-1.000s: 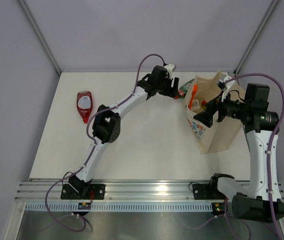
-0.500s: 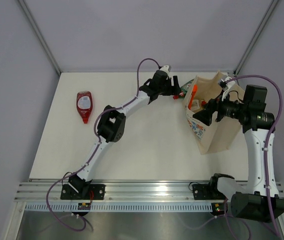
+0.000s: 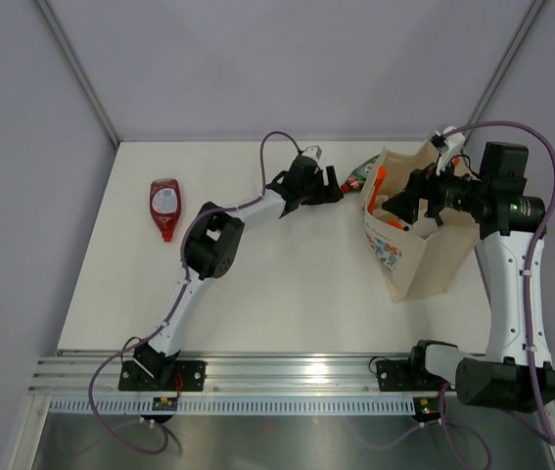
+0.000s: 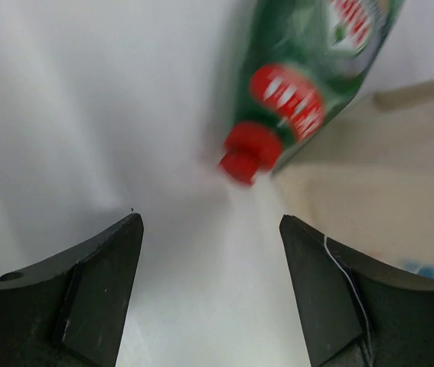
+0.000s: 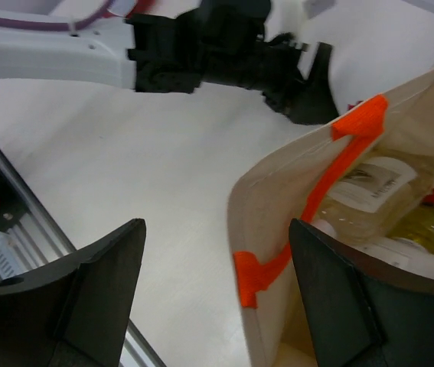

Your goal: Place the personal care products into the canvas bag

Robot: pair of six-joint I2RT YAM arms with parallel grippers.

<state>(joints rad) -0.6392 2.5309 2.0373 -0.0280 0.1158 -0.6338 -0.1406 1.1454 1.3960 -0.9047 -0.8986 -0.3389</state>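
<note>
A green red-capped bottle [image 4: 302, 70] lies on the table against the canvas bag [image 3: 424, 259], also visible from above as the green bottle [image 3: 360, 174]. My left gripper [image 4: 210, 220] is open just short of its cap, holding nothing; from above the left gripper [image 3: 336, 186] sits left of the bottle. My right gripper [image 5: 217, 225] is open over the bag's near rim and orange handle [image 5: 354, 153], with nothing gripped. Inside the bag [image 5: 278, 199] lie a clear pale-yellow bottle [image 5: 366, 191], a yellow-green bottle [image 5: 423, 225] and a white item [image 5: 400, 251]. A red bottle [image 3: 164, 207] lies far left.
Grey walls close off the table's back and sides. The aluminium rail [image 3: 287, 377] with both arm bases runs along the near edge. The left arm's forearm [image 3: 248, 206] stretches across the table's middle towards the bag.
My left gripper has moved down towards the table, so more of the green bottle shows. My right gripper has shifted up and back over the bag, its fingers somewhat closer together.
</note>
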